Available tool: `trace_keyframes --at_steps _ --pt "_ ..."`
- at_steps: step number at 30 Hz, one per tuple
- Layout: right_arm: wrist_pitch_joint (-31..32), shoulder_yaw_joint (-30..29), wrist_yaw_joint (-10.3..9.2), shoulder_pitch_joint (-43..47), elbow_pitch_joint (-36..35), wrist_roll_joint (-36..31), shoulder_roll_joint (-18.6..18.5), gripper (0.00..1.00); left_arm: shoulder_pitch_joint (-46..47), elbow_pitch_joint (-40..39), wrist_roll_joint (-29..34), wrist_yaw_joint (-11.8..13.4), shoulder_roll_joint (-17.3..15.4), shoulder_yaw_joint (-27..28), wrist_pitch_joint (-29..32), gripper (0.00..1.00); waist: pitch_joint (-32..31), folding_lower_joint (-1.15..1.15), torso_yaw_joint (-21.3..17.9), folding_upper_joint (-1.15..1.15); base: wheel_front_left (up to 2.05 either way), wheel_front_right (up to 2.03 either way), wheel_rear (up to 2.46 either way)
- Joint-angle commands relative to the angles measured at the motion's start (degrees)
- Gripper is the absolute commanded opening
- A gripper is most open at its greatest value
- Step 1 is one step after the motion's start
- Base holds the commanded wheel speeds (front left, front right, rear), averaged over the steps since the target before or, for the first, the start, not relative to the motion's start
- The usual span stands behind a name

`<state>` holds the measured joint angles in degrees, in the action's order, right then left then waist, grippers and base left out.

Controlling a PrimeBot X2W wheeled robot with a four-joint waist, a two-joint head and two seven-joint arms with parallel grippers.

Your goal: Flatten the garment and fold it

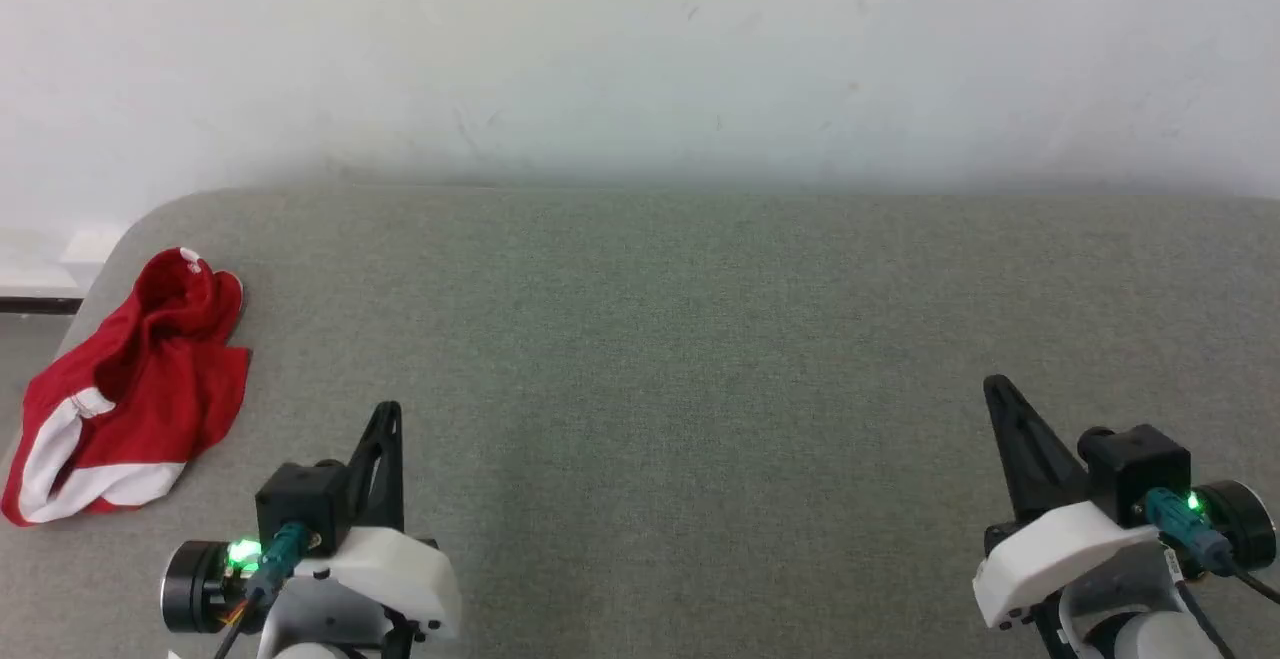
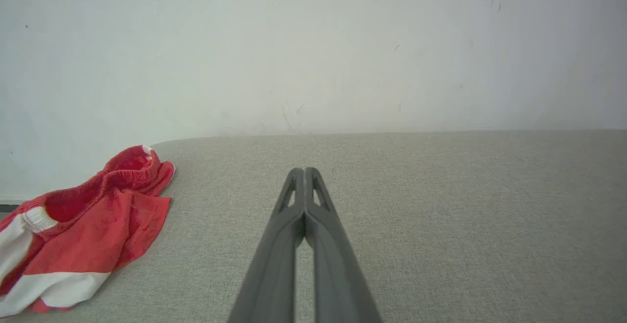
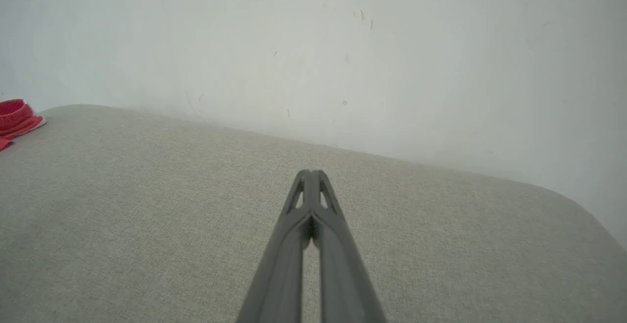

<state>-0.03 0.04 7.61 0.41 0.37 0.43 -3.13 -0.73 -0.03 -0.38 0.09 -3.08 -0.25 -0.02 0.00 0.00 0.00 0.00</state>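
While crumpled: red basketball shorts (image 1: 125,394) at surface (image 1: 700,359) far-left edge.
Left hand (image 2: 304,172): closed, empty, nearest.
Right hand (image 3: 310,173): closed, empty.
Advice: open, pinch waistband, drag centreward.

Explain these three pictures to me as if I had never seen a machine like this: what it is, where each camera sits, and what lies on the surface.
This is a two-armed robot. The top picture looks down from its head: the left pincer and right pincer hover over a grey padded table. The other two pictures come from cameras on each wrist, looking along that pincer's dark fingers. Both pincers are shut and hold nothing. Crumpled red shorts with white stripes lie at the table's far left edge, untouched.
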Motion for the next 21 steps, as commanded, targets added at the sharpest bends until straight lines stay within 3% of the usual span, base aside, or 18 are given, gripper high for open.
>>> trace_keyframes --at_steps 1,21 --pt "0.0 0.0 -0.12 -0.4 -0.4 -0.4 0.2 0.00 0.7 0.0 0.4 -0.1 0.2 0.2 0.0 0.00 0.0 0.00 0.0 0.00 0.00 0.00 0.00" --pt "0.0 0.0 -0.12 -0.4 -0.4 -0.4 0.2 0.00 0.7 0.0 0.4 -0.1 0.2 0.2 0.0 0.00 0.0 0.00 0.0 0.00 0.00 0.00 0.00"
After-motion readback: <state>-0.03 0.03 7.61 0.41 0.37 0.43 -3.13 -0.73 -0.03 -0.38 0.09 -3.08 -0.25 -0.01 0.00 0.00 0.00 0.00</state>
